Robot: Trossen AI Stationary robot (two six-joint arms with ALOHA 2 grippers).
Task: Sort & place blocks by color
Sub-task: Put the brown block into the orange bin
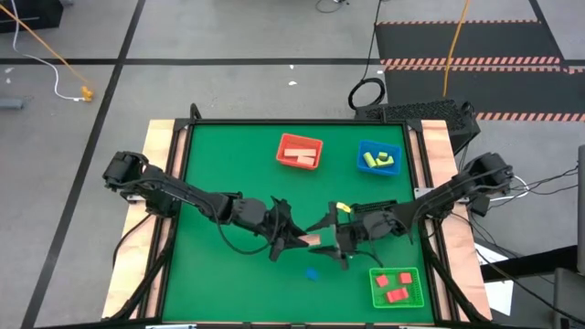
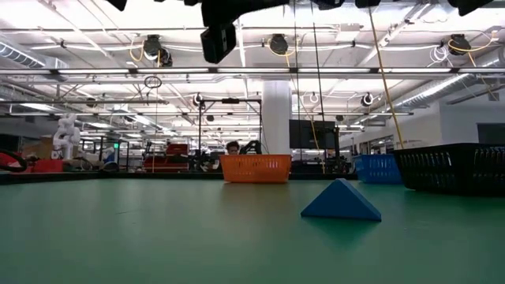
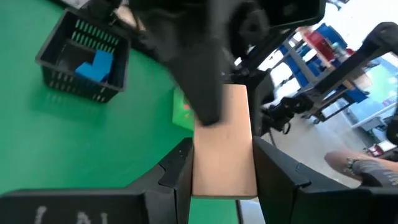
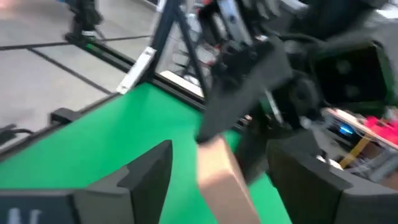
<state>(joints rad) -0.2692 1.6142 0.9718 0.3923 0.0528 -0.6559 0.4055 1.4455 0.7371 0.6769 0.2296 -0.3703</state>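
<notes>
pale wood bar [image 1: 311, 239]: 1, long axis left-right between both arms
left gripper [image 1: 294, 237]: pinching bar
right gripper [image 1: 331, 242]: spread around bar's other end
blue triangular block [image 1: 312, 272]: 1, near side

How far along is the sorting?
Mostly done, it seems: pale blocks lie in the orange tray, yellow-green ones in the blue tray, red ones in the green tray. In hand: the left gripper holds a pale bar, with the right gripper meeting it mid-table. Left: that bar and a blue block on the mat.
</notes>
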